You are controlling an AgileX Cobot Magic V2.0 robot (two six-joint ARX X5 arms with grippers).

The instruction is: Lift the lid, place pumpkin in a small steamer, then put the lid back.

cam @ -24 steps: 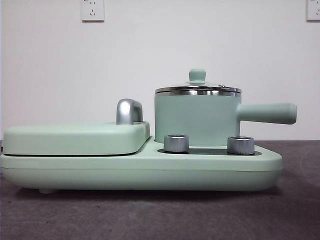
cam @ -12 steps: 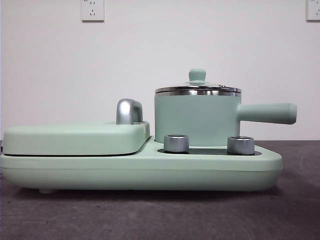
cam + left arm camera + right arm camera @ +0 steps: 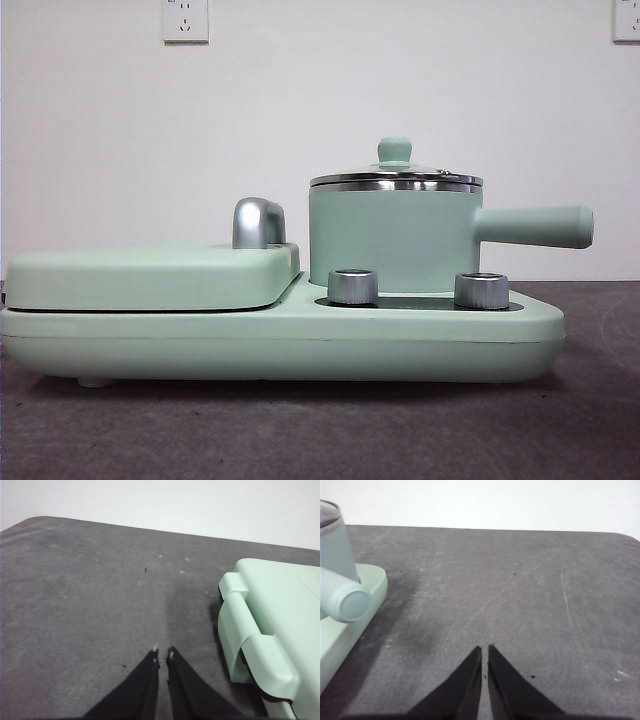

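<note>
The small steamer [image 3: 390, 238], a mint-green pot with a long side handle [image 3: 535, 226], stands on the right side of a mint-green cooker base [image 3: 280, 345]. Its glass lid [image 3: 396, 176] with a green knob sits closed on the steel rim. The pumpkin is out of view. My left gripper [image 3: 162, 655] is shut over bare grey table beside the cooker's hinged end [image 3: 260, 635]. My right gripper [image 3: 484, 650] is shut above the table, with the steamer's handle end [image 3: 350, 605] off to one side. Neither arm shows in the front view.
A broad flat green griddle cover [image 3: 150, 275] with a chrome handle [image 3: 257, 222] occupies the cooker's left half. Two steel control knobs [image 3: 353, 286] [image 3: 481, 290] stand in front of the pot. A white wall with sockets [image 3: 185, 20] closes the back.
</note>
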